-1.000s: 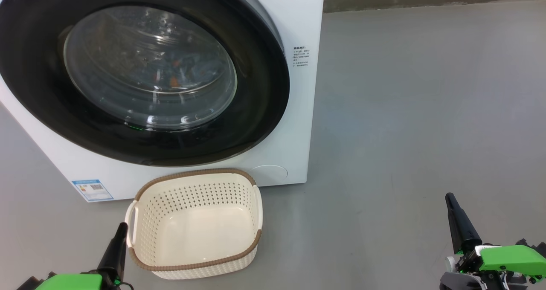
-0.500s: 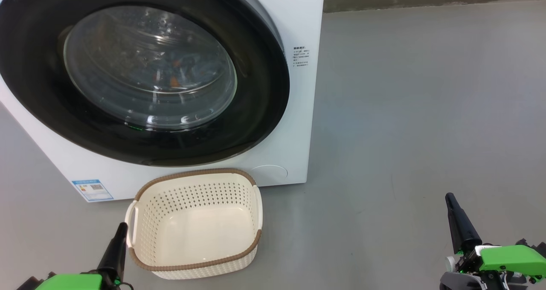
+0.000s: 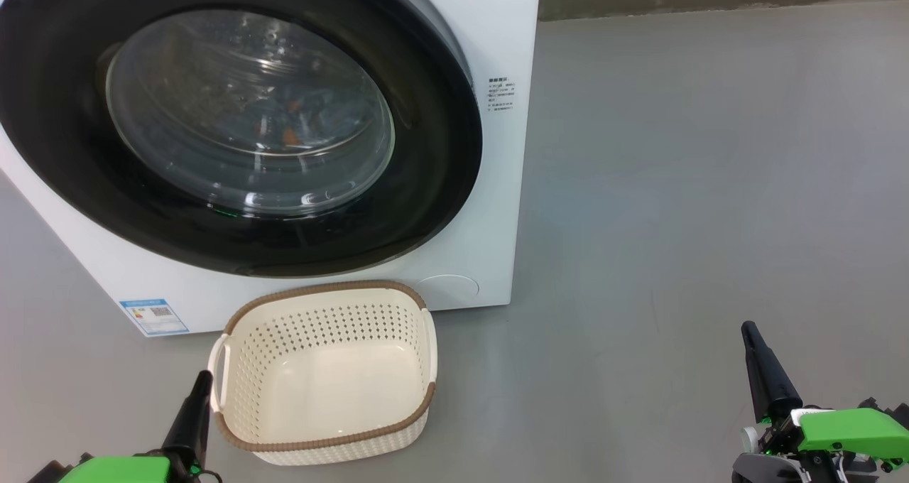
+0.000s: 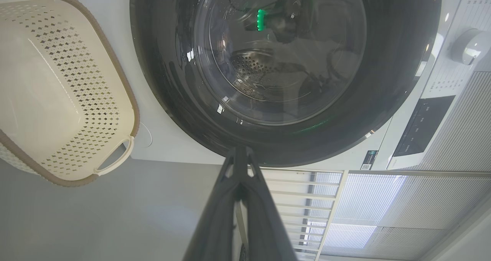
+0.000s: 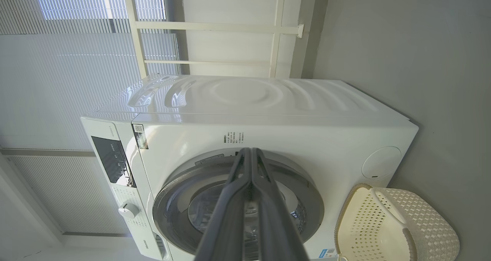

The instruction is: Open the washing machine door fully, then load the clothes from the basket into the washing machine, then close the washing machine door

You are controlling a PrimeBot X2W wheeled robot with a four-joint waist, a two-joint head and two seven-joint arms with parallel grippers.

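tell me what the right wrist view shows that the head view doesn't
Right wrist view adds the top of the washing machine, its dark control panel, a dial and window blinds. Head view adds the left gripper and blue-and-orange clothes behind the glass of the washing machine door. Both share the machine, its shut door, the basket and the shut right gripper.
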